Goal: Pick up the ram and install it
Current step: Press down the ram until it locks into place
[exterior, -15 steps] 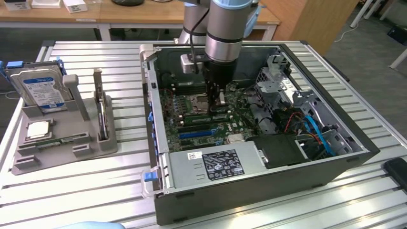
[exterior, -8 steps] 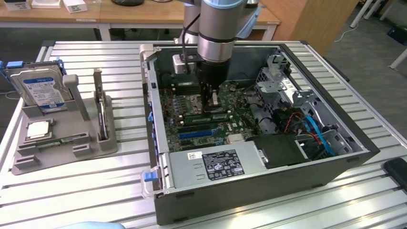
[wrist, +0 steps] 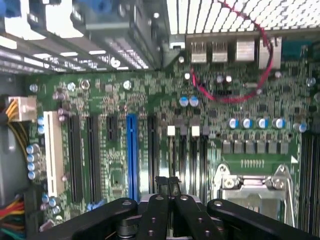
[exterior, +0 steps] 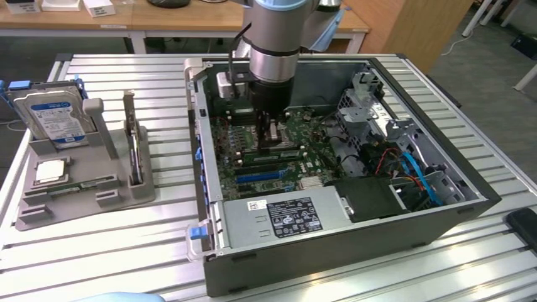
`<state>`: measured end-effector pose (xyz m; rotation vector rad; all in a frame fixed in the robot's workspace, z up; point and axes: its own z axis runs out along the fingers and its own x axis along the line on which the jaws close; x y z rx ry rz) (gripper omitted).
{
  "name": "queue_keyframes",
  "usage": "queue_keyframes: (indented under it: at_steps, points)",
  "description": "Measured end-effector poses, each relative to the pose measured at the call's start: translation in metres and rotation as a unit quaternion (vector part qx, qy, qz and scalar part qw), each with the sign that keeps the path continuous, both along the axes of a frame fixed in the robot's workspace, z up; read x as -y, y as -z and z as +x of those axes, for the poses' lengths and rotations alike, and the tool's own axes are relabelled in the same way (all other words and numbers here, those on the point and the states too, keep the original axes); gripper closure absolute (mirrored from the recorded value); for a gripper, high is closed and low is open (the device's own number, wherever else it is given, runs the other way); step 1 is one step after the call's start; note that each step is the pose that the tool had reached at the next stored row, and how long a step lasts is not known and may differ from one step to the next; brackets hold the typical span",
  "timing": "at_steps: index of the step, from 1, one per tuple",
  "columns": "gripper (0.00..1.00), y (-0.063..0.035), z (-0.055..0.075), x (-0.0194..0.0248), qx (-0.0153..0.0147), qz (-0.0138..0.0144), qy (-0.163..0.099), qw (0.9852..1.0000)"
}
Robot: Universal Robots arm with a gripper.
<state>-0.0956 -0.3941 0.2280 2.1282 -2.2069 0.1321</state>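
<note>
Gripper lowered inside open computer case, over motherboard, fingertips pressed together above the memory slots beside the processor socket. Nothing clearly pinched between the tips. Green ram lying along a slot just beside the gripper, toward the power supply. Outside the case, on the exterior view's left: grey holder tray carrying hard drive, processor chip, another green stick.
</note>
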Motion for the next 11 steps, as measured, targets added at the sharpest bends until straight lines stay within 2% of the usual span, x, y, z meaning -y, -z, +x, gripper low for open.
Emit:
queue_keyframes:
  at_steps: [11]
  points:
    - [0.90, 0.0013, -0.0035, 0.0000, 0.0004, -0.0006, 0.000, 1.0000]
